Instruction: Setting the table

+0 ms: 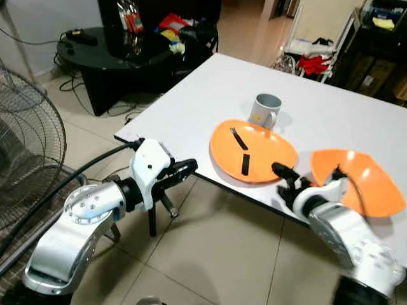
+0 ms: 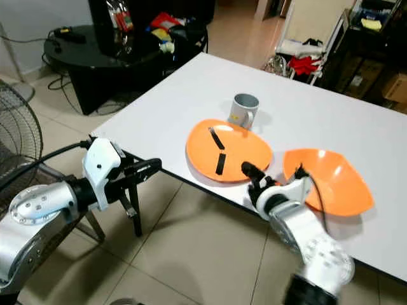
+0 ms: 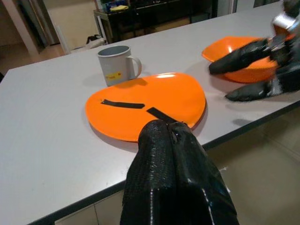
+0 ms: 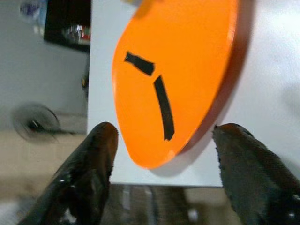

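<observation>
A: So, where do things stand on the white table (image 1: 356,121)?

B: Three pieces are out. An orange plate (image 1: 254,151) with two black strips on it lies near the front edge, a grey mug (image 1: 266,111) stands just behind it, and an orange bowl (image 1: 357,181) sits to the plate's right, close to the edge as well.

A: And the arms?

B: The right gripper (image 4: 161,161) is at the table's edge, its fingers spread wide just short of the plate's right rim, touching nothing that I can see. The left gripper (image 1: 183,169) hangs off the table's front left corner, over the tiled floor, fingers pressed together and empty, pointing toward the plate.

A: Which step would you call this?

B: My guess is arranging the plate, with the right gripper lined up to take its rim.

A: What does the next move need?

B: Probably easing forward until the rim sits between the fingers, then closing. The plate is thin and shallow, so a pinch could slip, and the bowl is near enough to get nudged.
</observation>
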Controlling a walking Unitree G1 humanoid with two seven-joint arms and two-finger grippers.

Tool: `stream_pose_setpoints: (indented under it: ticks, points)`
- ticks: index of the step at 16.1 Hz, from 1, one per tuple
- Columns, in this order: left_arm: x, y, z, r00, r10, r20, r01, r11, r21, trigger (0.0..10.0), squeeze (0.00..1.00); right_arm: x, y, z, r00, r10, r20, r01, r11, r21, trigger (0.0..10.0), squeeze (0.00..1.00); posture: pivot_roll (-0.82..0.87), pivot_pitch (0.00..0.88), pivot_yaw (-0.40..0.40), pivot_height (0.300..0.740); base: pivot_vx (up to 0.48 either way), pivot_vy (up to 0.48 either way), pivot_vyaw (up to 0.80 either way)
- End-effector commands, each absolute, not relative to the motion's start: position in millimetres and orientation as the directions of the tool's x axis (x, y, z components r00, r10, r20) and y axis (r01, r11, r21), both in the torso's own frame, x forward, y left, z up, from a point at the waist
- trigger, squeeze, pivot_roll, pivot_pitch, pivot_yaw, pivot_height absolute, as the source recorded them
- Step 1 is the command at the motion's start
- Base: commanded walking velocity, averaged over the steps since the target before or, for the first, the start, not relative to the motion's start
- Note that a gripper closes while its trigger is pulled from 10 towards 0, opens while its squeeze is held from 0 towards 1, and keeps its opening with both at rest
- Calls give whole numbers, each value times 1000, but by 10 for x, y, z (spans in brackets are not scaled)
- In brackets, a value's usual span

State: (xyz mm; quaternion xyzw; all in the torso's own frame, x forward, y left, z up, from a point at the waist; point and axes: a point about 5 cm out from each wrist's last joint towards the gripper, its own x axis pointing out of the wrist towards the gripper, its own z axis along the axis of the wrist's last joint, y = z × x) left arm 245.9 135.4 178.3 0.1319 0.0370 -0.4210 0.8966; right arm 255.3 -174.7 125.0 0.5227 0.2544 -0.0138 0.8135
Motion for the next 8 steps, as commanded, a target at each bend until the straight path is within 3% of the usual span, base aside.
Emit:
stream_pose_setpoints:
  ticks: [1, 2, 3, 5, 6, 8]
  points:
    - [2453, 1323, 1799, 637, -752, -170, 768, 602, 217, 10000, 0, 2576, -1710, 1467, 874, 254, -415, 148, 674, 723, 10000, 1000, 73, 0, -63, 740, 0, 0, 0]
    - [2464, 1323, 1802, 640, -750, -167, 766, 605, 219, 10000, 0, 2599, -1710, 1568, 873, 240, -425, 62, 809, 585, 10000, 1000, 71, 0, -63, 740, 0, 0, 0]
    - [2473, 1319, 1805, 641, -750, -164, 765, 606, 220, 10000, 0, 2619, -1722, 1608, 875, 223, -430, 42, 850, 526, 10000, 1000, 71, 0, -63, 740, 0, 0, 0]
    - [2501, 1292, 1812, 640, -752, -157, 765, 605, 221, 10000, 0, 2728, -1832, 1677, 873, 134, -468, -20, 971, 240, 10000, 1000, 71, 0, -64, 740, 0, 0, 0]
    - [2511, 1277, 1798, 638, -752, -165, 767, 602, 223, 10000, 0, 2742, -1853, 1659, 858, 123, -499, -42, 984, 170, 10000, 1000, 75, 0, -69, 740, 0, 0, 0]
    - [2567, 1245, 1751, 648, -738, -189, 759, 603, 245, 10000, 0, 2769, -2009, 1645, 827, 12, -563, -96, 988, -121, 10000, 1000, 85, 0, -79, 740, 0, 0, 0]
